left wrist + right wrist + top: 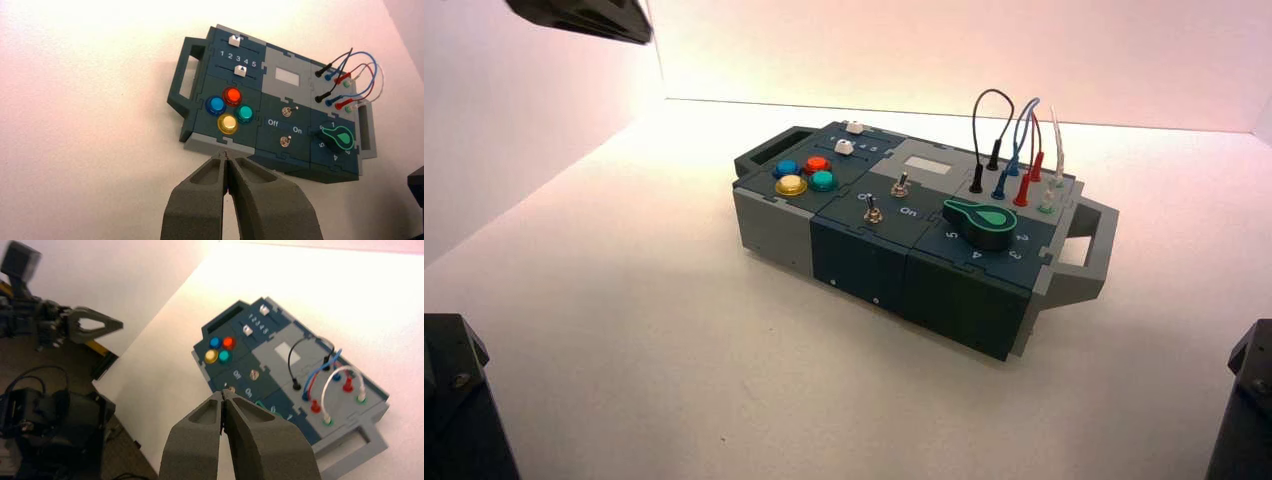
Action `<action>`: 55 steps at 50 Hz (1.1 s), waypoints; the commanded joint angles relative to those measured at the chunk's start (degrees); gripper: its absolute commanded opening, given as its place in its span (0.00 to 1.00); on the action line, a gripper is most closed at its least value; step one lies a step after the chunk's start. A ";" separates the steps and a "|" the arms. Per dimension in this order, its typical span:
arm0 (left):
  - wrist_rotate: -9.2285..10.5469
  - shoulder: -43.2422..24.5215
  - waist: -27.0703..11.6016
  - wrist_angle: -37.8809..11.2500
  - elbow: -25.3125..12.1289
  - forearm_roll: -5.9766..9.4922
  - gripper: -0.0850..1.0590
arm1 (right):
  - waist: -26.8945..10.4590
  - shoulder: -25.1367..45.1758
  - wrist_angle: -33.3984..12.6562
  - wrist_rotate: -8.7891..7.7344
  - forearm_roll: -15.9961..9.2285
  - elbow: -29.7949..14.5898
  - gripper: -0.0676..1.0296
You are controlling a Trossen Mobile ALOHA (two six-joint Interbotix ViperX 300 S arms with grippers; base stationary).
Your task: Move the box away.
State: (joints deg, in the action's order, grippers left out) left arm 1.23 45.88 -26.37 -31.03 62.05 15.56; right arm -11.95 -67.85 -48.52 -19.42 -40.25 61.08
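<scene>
The box [874, 262] lies turned on the white table, right of centre in the high view, with a handle at each end. Its top carries four round buttons [804, 176], two toggle switches [886, 197], a green dial [982, 222] and looped plug wires [1014, 140]. In the left wrist view my left gripper [226, 156] is shut and empty, held above and short of the box [287, 60] near its grey corner. My right gripper [222, 394] is shut and empty too, held high off to the right of the box [280, 352]. Neither touches the box.
White walls [524, 120] close the table's left and back. Both arms' dark bases sit at the high view's lower corners, left [454, 400] and right [1246, 400]. A dark object [584, 18] hangs at the top left. Beyond the table's near edge are floor and cables [45, 440].
</scene>
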 commanded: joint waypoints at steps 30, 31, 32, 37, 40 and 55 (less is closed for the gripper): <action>-5.71 -16.35 2.02 11.25 -8.00 -1.05 0.05 | -0.26 19.51 13.97 -5.45 2.11 -8.09 0.04; -5.71 -16.35 2.64 11.34 -8.00 -1.05 0.05 | -0.26 20.13 14.50 -5.45 2.11 -7.91 0.04; -5.71 -16.44 3.60 11.51 -8.09 -1.14 0.05 | -0.26 20.74 14.85 -5.45 2.20 -7.91 0.04; -6.42 -16.96 5.80 11.51 -8.44 -1.32 0.05 | -0.26 24.35 15.38 -6.24 2.29 -8.26 0.04; -7.03 -17.40 6.50 11.60 -8.79 -1.32 0.05 | -0.26 26.72 15.91 -7.47 2.29 -8.53 0.04; -8.44 -21.53 8.61 13.45 -9.14 -1.32 0.05 | -0.26 28.65 18.19 -8.88 2.37 -6.86 0.04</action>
State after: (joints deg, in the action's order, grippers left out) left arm -6.86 25.31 -17.75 -18.28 54.93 14.33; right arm -12.04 -39.11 -30.67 -27.95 -37.79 54.67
